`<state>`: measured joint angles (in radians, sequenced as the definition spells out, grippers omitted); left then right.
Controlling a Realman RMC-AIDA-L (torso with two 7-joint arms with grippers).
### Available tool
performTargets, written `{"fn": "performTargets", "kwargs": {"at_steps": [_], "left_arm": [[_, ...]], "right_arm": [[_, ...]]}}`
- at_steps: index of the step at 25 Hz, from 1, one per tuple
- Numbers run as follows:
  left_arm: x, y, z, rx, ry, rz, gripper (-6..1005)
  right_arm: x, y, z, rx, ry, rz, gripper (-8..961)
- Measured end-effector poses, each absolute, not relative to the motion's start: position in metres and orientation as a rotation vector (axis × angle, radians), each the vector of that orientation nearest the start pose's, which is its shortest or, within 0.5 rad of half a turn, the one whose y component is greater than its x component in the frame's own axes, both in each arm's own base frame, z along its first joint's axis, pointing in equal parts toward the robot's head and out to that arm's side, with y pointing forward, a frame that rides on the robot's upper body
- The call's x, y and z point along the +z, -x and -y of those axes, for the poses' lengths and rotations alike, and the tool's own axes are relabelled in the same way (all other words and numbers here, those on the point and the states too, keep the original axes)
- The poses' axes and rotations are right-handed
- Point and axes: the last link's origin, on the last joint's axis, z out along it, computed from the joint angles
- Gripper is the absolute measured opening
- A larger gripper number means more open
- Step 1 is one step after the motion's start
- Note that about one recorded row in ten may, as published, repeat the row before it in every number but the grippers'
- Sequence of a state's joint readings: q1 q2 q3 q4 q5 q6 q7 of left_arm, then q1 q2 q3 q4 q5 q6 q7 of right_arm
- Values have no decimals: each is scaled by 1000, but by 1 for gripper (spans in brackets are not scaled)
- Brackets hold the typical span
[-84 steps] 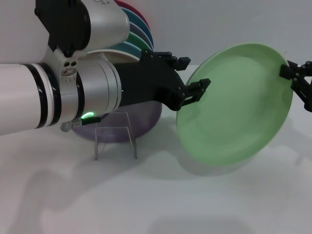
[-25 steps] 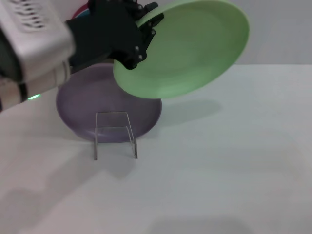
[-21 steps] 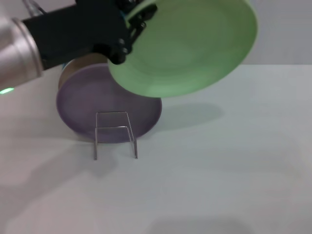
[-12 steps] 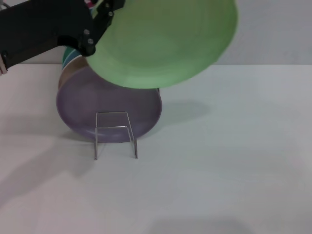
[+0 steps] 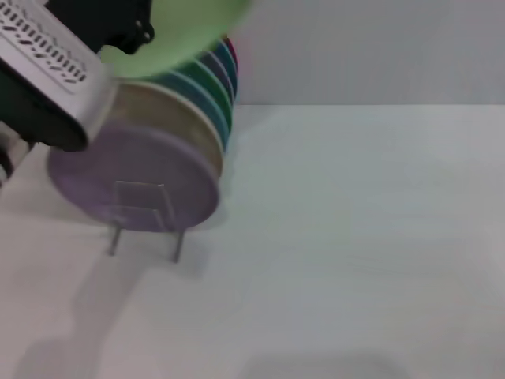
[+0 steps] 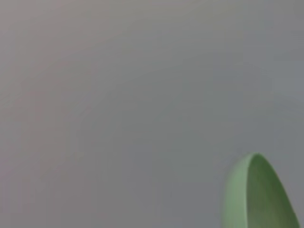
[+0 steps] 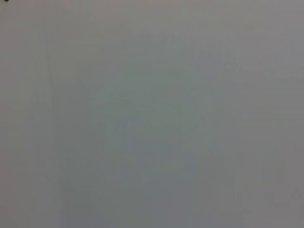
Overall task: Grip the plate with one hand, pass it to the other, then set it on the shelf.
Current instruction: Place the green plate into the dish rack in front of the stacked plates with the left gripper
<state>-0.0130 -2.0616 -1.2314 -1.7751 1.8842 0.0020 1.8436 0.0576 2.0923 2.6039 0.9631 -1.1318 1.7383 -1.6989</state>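
A row of upright plates is standing in the wire shelf on the white table, with the lavender plate at the front, a cream one just behind it and darker green and blue rims fanning out toward the back. The shelf's small front loop is lying against the lavender plate's face — its two legs are reaching down to the table just in front. The left arm's silver-white and black housing is crowding in above and beside the lavender plate, covering that plate's upper edge. The left gripper is appearing only as a black mass above the rack; its fingers are clamped on the mint-green plate. The mint-green plate is hanging tilted above the row, next to that gripper — its rim is also showing edge-on in the left wrist view.
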Motion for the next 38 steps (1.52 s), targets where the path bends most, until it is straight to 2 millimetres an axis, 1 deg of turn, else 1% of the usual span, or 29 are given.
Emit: {"fn": "performTargets", "kwargs": {"at_steps": [2, 4, 6, 8, 9, 12, 14, 18, 19, 21, 23, 26, 27, 29, 30, 33, 34, 38], "left_arm": [[51, 102, -328, -243, 1685, -323, 82], [54, 94, -324, -268, 1665, -326, 81], [56, 82, -318, -309, 1684, -357, 81], [57, 74, -312, -336, 1705, -379, 80], [56, 70, -309, -360, 1720, -382, 80], [52, 65, -308, -391, 1726, -367, 81], [46, 59, -305, -411, 1718, -365, 82], [36, 47, -301, -381, 1604, -440, 79], [33, 42, -298, -374, 1525, -483, 78], [33, 40, -297, -387, 1494, -485, 79], [38, 40, -293, -456, 1443, -456, 79], [46, 48, -283, -632, 1411, -449, 80], [48, 55, -279, -690, 1422, -463, 81], [49, 67, -269, -840, 1457, -515, 82], [51, 79, -265, -953, 1499, -516, 82], [56, 101, -259, -1148, 1609, -494, 83], [60, 111, -260, -1196, 1654, -466, 83], [71, 139, -261, -1279, 1721, -408, 85]], "right_arm": [[167, -306, -224, 1307, 1812, -424, 607], [166, -306, -224, 1308, 1814, -424, 607], [166, -305, -225, 1310, 1816, -422, 607], [167, -305, -225, 1309, 1817, -420, 607], [167, -304, -225, 1309, 1817, -419, 607], [167, -304, -225, 1309, 1816, -418, 607], [167, -305, -225, 1308, 1815, -419, 607], [167, -304, -225, 1308, 1816, -418, 608], [167, -304, -225, 1308, 1817, -416, 608], [168, -304, -225, 1306, 1817, -414, 608], [168, -304, -224, 1303, 1815, -413, 608], [169, -305, -224, 1299, 1812, -414, 608], [169, -305, -224, 1298, 1813, -415, 608], [169, -305, -224, 1297, 1813, -416, 607], [169, -305, -224, 1297, 1813, -416, 607], [169, -305, -224, 1295, 1815, -416, 607], [169, -306, -223, 1294, 1815, -417, 607], [168, -306, -223, 1292, 1815, -418, 608]]}}
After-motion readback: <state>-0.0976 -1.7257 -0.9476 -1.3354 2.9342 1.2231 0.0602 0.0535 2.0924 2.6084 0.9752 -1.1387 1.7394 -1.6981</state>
